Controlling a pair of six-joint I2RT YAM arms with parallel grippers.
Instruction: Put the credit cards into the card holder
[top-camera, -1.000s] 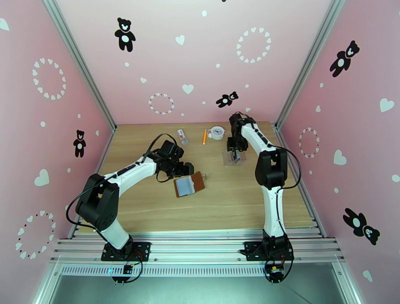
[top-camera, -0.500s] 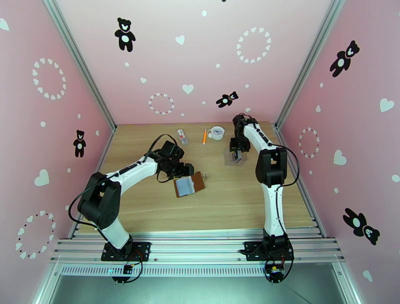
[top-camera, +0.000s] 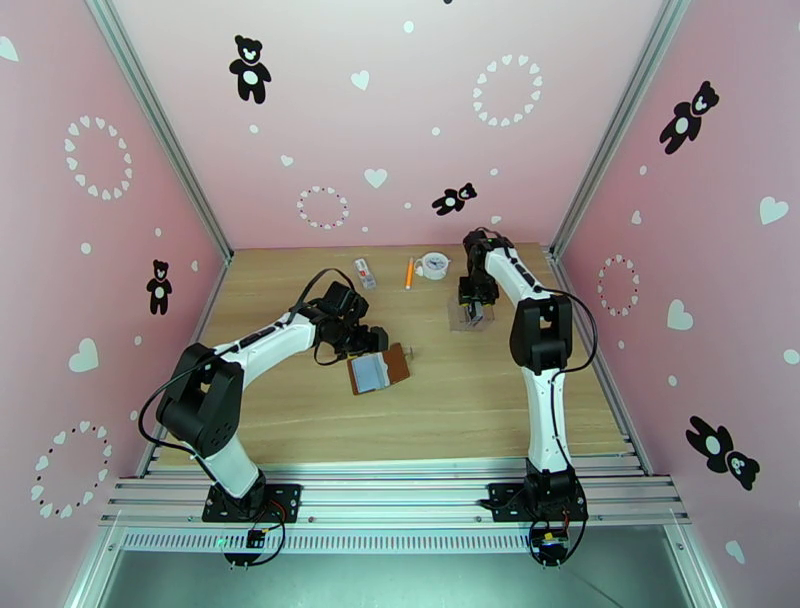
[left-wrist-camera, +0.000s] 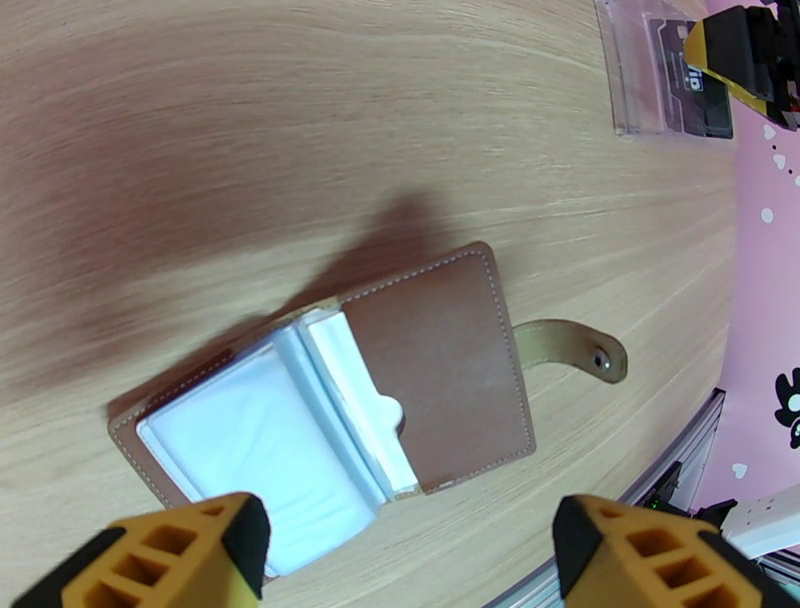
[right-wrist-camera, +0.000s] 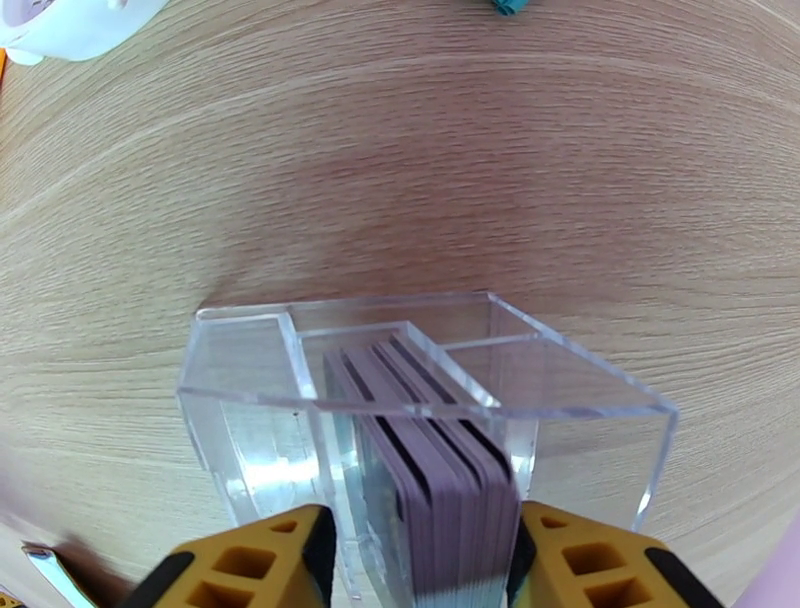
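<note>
**Card holder** (top-camera: 378, 370): small brown leather booklet, laid open and flat near the middle of the pale wooden table (top-camera: 450, 410). Its pale inner pockets are turned upward. The snap tab (left-wrist-camera: 570, 345) is stretched flat past one cover edge. Bare wood is seen along all four of its edges.

**Left gripper** (left-wrist-camera: 410, 560): held low just beside the card holder. Its jaws are spread wide and nothing is caught between them.

**Credit cards** (right-wrist-camera: 440, 450): a stack of thin grey-purple cards, stood on edge inside a clear, square-walled acrylic stand (right-wrist-camera: 240, 370). The stand is placed toward the far right of the table, well apart from the card holder, with open wood between the two.

**Right gripper** (right-wrist-camera: 420, 570): lowered over the stand, with one yellow finger (right-wrist-camera: 250, 560) at each side of the stack's upper edge. The jaws are narrowed about the stack. Whether the cards are actually pinched cannot be told.

**Far edge of the table**: a small white-and-red packet (top-camera: 366, 272), an orange pen (top-camera: 409, 273) and a round white object (top-camera: 435, 265) are set in a row. The round object lies near the stand.
</note>
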